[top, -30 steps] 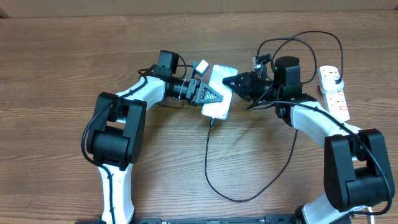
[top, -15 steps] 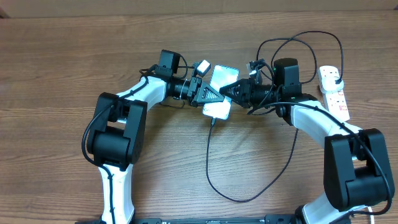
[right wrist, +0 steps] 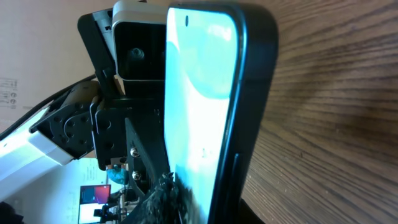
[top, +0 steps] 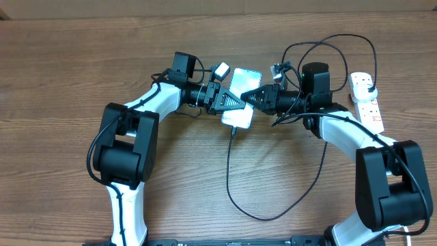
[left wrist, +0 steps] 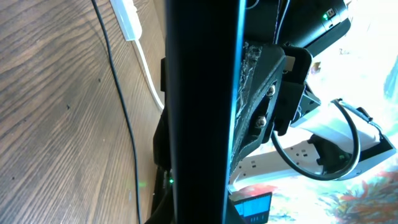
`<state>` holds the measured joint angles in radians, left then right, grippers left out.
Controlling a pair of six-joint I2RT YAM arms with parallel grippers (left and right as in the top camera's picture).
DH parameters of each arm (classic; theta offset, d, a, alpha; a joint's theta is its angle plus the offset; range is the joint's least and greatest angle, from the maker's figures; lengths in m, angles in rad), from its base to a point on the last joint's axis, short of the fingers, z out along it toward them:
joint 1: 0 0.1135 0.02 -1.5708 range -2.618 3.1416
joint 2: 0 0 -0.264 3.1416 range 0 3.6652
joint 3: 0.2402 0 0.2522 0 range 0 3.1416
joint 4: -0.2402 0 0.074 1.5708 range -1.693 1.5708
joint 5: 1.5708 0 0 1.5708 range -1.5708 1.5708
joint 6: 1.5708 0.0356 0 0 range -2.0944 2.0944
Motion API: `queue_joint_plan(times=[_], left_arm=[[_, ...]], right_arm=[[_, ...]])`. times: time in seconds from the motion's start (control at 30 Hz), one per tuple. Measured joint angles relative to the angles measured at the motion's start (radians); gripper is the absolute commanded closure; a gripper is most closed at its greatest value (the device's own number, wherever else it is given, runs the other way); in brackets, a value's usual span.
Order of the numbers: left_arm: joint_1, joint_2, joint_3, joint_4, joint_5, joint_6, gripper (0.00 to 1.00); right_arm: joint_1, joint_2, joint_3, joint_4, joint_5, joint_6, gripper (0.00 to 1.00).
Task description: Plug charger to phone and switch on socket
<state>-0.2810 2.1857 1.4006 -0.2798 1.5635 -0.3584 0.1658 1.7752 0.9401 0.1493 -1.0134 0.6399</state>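
Fingers of the left gripper (top: 235, 104) grasp the phone (top: 239, 120), mid-table toward the far edge; whether the right gripper (top: 251, 97) pinches it I cannot tell. The socket (top: 367, 102) lies rightward by the right edge, long axis far-to-near, right arm nearer

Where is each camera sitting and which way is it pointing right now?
Overhead: above the table, facing down; both arms meet at the phone.
Left wrist: faces the phone edge-on; right gripper behind it.
Right wrist: faces the phone's screen; left gripper behind it.
Both wrist views share the phone.
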Motion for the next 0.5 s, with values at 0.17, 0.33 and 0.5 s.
queue_joint_plan(times=[0.17, 0.33, 0.5], left_arm=[[0.0, -0.002, 0.0, 0.008, 0.0, 0.003, 0.96], [-0.001, -0.009, 0.001, 0.011, 0.0, 0.02, 0.94], [-0.002, -0.009, 0.001, 0.007, 0.0, 0.019, 0.8]], right_arm=[[-0.007, 0.001, 0.0, 0.0, -0.007, 0.015, 0.93], [-0.014, 0.002, 0.0, 0.008, -0.031, 0.029, 0.96], [-0.014, 0.002, 0.0, 0.012, -0.032, 0.028, 0.96]])
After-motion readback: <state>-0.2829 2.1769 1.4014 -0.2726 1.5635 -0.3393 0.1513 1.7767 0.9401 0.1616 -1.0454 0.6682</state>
